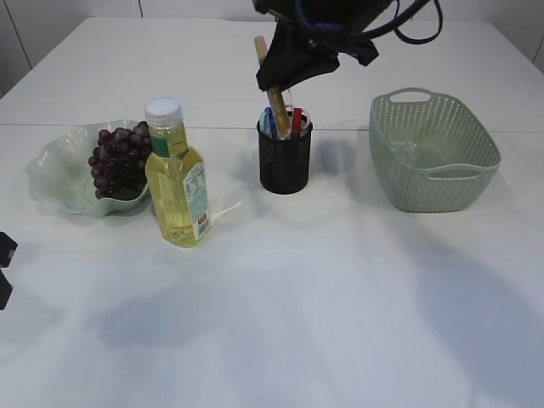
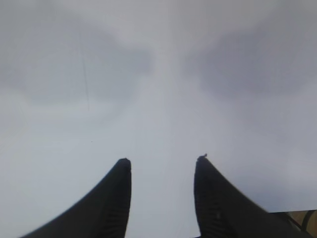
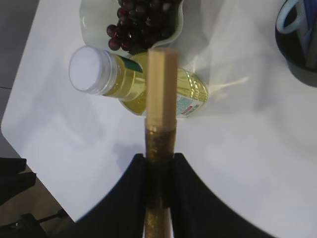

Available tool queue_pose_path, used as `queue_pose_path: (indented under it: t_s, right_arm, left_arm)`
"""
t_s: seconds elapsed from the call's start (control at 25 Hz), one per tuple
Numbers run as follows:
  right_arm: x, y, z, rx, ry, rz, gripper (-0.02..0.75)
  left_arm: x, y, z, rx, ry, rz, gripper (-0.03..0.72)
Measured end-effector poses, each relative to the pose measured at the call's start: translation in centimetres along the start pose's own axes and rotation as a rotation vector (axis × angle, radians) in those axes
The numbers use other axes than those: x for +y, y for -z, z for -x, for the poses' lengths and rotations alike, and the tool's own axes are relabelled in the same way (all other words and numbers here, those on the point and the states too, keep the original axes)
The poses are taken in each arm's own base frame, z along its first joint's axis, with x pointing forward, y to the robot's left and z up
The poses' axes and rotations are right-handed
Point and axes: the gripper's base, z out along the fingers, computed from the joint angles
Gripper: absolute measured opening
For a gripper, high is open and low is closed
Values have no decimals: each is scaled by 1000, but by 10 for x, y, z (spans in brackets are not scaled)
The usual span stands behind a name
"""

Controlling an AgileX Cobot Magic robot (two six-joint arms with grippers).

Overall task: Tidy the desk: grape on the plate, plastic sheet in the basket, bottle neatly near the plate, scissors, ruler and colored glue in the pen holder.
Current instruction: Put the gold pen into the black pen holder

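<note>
My right gripper (image 1: pixel 276 81) is shut on the colored glue (image 3: pixel 161 99), a gold glitter tube with a tan cap, and holds it tilted just above the black mesh pen holder (image 1: pixel 285 161). The holder contains scissors with blue handles (image 3: pixel 292 20) and a red item. Dark grapes (image 1: pixel 117 161) lie on the pale green plate (image 1: pixel 55 174). The bottle (image 1: pixel 177 174) of yellow liquid stands upright next to the plate. The green basket (image 1: pixel 433 149) holds a clear plastic sheet. My left gripper (image 2: pixel 162 159) is open and empty over bare table.
The white table (image 1: pixel 297 297) spreads in front of the objects. The left arm's dark parts show at the left edge (image 1: pixel 4 268). A table edge and dark floor show in the right wrist view (image 3: pixel 20 198).
</note>
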Motion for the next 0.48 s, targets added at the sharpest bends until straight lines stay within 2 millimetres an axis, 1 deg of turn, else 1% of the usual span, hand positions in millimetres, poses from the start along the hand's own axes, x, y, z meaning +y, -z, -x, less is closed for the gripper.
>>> queue_pose_path:
  t_s: [0.2,0.4,0.48]
  right_arm:
    - [-20,18,7,-64,6,84,130]
    - [-33,36,14,-154,81,188,130]
    - [-41,39,17,-191,101,236,130]
  left_arm:
    - [-1,0,0,2,7,-8,309]
    - [-1,0,0,3,11,-13,309]
    - [-1,0,0,3,12,-14,309]
